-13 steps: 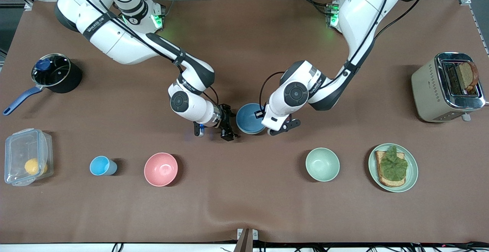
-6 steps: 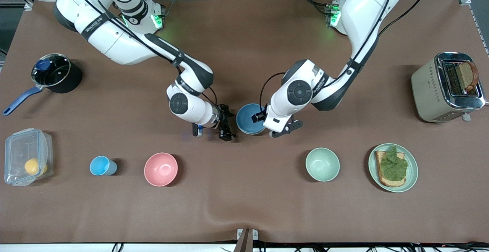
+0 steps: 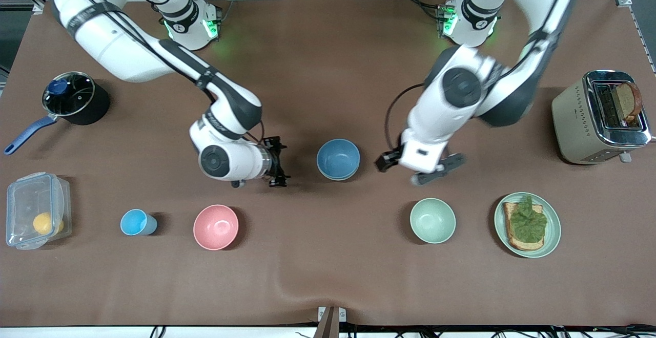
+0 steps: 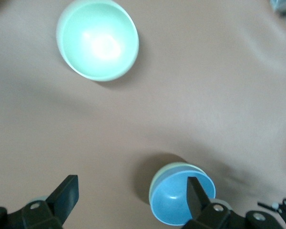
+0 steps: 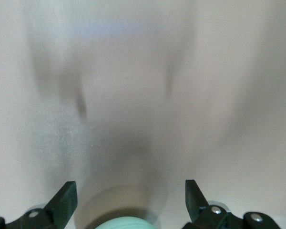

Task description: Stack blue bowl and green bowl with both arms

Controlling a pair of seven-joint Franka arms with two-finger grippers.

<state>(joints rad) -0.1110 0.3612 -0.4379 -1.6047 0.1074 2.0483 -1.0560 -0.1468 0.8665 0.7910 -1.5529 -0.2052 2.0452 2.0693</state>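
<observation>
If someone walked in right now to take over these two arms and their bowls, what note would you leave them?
Left claw: open, empty, over bare table beside the stack, toward the left arm's end.
Right claw: open, empty, beside the stack toward the right arm's end.
Blue bowl sits nested in the green bowl mid-table; only a green rim shows beneath it.
Done: the stack. Left: nothing obvious, perhaps parking the arms.

Bare cloth rings the blue bowl [image 3: 337, 159]; both hands stand clear.
</observation>
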